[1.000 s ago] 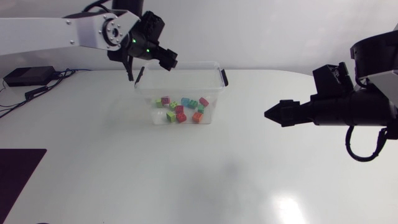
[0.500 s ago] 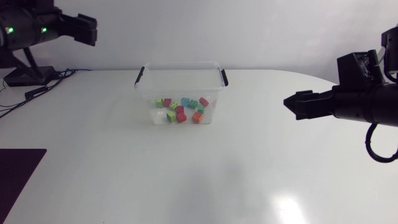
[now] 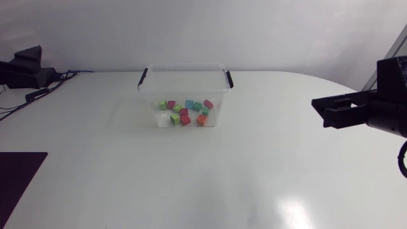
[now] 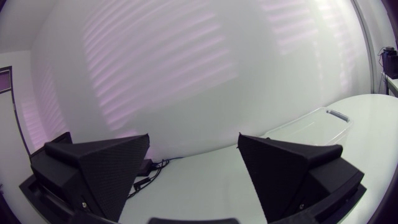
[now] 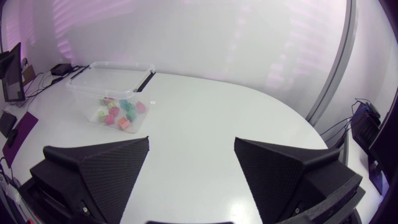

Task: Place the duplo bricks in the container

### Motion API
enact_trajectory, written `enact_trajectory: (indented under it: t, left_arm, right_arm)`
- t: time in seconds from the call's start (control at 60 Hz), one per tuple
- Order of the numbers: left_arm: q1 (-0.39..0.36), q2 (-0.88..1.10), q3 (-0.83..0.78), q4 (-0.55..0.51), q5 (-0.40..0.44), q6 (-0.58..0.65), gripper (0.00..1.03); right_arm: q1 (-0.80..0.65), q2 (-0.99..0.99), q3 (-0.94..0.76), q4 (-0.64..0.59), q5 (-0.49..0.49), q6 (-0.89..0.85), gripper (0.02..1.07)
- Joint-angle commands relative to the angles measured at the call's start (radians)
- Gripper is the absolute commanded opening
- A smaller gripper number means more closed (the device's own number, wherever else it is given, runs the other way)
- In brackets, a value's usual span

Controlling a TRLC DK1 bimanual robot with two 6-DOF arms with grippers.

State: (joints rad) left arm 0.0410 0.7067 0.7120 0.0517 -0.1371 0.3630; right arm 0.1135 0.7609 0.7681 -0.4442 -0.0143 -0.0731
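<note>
Duplo bricks (image 3: 186,112): all visible pieces are found clustered on the floor of the clear container (image 3: 184,66), which is set at the far middle of the table (image 3: 191,184); no brick is seen outside it.
Left gripper (image 4: 193,146): fingers are spread wide, nothing is held.
Right gripper (image 5: 191,146): fingers are likewise spread wide, nothing is held, and it is kept well apart from the container.
Task is judged complete; nothing appears left to be placed.

Colourful duplo bricks (image 3: 185,111) lie heaped inside the clear container (image 3: 184,69).
</note>
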Motion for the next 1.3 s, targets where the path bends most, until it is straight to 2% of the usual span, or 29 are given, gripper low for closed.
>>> enact_trajectory:
  t: [0.0,0.15,0.683,1.283]
  left_arm:
    - [0.022,-0.072,-0.069,0.019,-0.006,0.011,0.99]
    - [0.045,-0.207,-0.157,0.023,-0.006,0.016,0.99]
    - [0.044,-0.612,-0.383,0.009,-0.005,0.021,0.99]
    - [-0.008,-0.671,-0.586,-0.028,0.083,-0.216,0.99]
  right_arm:
    - [-0.025,-0.044,-0.046,0.013,0.013,-0.033,1.01]
    - [-0.058,-0.124,-0.084,0.018,0.014,-0.051,1.01]
    - [-0.168,-0.423,-0.273,0.054,0.033,-0.149,1.01]
    - [-0.134,-0.632,-0.579,0.295,0.021,-0.012,1.01]
